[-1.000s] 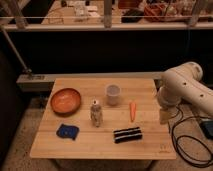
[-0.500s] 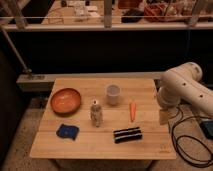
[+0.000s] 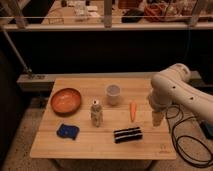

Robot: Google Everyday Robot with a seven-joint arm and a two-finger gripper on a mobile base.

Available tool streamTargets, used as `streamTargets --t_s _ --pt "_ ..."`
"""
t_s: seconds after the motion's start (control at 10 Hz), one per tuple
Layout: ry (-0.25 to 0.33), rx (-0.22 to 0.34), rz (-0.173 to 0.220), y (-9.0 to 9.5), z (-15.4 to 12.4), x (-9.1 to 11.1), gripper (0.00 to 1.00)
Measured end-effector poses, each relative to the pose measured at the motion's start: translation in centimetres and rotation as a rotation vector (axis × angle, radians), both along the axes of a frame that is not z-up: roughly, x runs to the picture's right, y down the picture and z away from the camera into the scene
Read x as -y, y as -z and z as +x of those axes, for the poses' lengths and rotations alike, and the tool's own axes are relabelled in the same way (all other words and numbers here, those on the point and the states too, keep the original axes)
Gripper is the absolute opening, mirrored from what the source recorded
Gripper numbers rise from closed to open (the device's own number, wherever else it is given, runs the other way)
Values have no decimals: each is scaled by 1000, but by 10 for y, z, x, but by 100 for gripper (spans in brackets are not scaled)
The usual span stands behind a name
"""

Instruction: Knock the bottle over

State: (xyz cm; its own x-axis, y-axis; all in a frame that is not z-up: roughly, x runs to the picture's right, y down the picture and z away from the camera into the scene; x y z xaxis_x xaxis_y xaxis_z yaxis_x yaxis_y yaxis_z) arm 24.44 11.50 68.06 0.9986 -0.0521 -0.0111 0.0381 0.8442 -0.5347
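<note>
Arm (image 3: 172, 90): white and bulky, entering from the right edge of the view; its thick elbow section is bent above the right end of the table (image 3: 100, 148), and the last link drops straight down from there.
Gripper (image 3: 157, 119): points downward at the end of that link, over the table's right part; how far it is from the surface, and whether it touches the wood, cannot be told.
Gripper state: fingers spread wide, nothing between them.
Bottle (image 3: 96, 114): standing upright, well apart from the gripper, off to its left in the view and at about the same depth on the table.
Carrot (image 3: 132, 111): lies between the gripper and the bottle, near the gripper on its left, lengthwise front to back.
Cup (image 3: 113, 94): white, upright, left of the gripper and farther back, just behind and to the right of the bottle.
Black striped block (image 3: 127, 134): left of the gripper and nearer the front edge.
Bowl (image 3: 65, 100): orange, far left of the gripper, beyond the bottle.
Blue cloth (image 3: 67, 131): far left of the gripper, toward the front, in front of the bowl.
Cable (image 3: 180, 145): dark loops on the floor, right of and below the gripper.
</note>
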Motion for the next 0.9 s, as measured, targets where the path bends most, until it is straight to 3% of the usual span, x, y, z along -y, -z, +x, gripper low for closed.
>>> streamTargets --t_s 0.9 --pt "89 89 11 8 -49 -8 80"
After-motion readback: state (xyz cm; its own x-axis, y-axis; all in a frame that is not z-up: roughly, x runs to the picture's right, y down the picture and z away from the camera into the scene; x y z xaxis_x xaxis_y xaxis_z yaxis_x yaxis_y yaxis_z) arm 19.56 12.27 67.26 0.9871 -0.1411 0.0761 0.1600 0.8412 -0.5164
